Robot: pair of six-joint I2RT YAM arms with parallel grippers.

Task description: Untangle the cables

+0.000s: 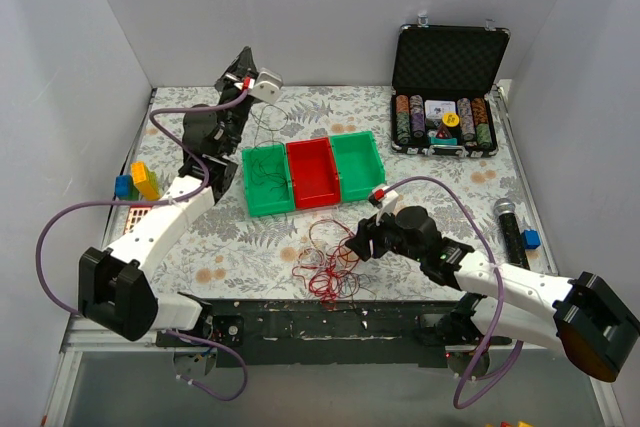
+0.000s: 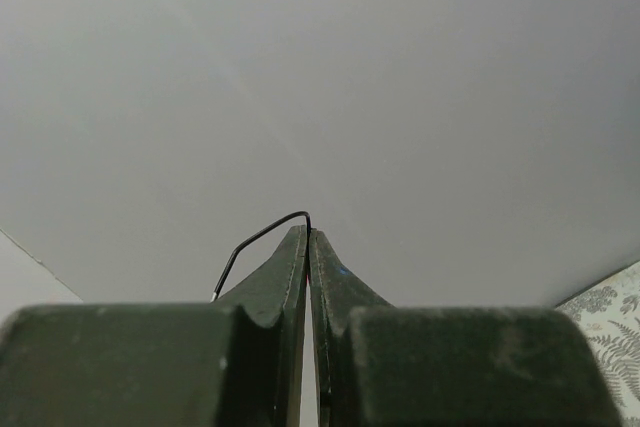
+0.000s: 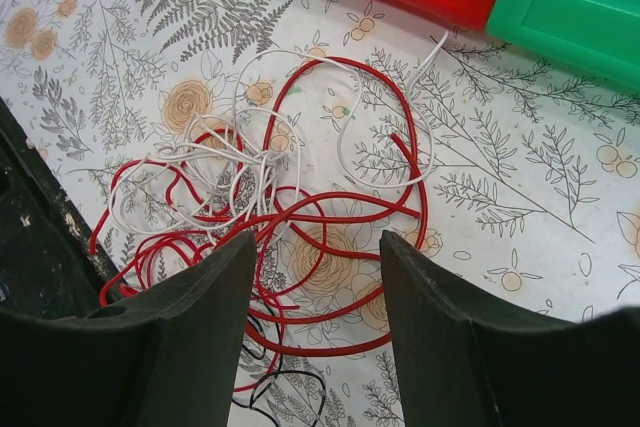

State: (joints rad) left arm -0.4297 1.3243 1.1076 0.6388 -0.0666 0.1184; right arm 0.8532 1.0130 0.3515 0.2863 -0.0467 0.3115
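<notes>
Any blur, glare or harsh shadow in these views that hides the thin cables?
Top external: even light, no glare; cables sharp but hair-thin. Left wrist: left gripper dark and slightly soft, dark strand crisp against grey wall. Right wrist: cables crisp, right gripper underexposed.

- Top view: high at the near edge, looking down over the whole bench (image 1: 470, 197).
- Left wrist view: past the left hand (image 2: 308, 235), facing the wall (image 2: 400, 97).
- Right wrist view: close above the cables (image 3: 262, 209), also in the top view.
</notes>
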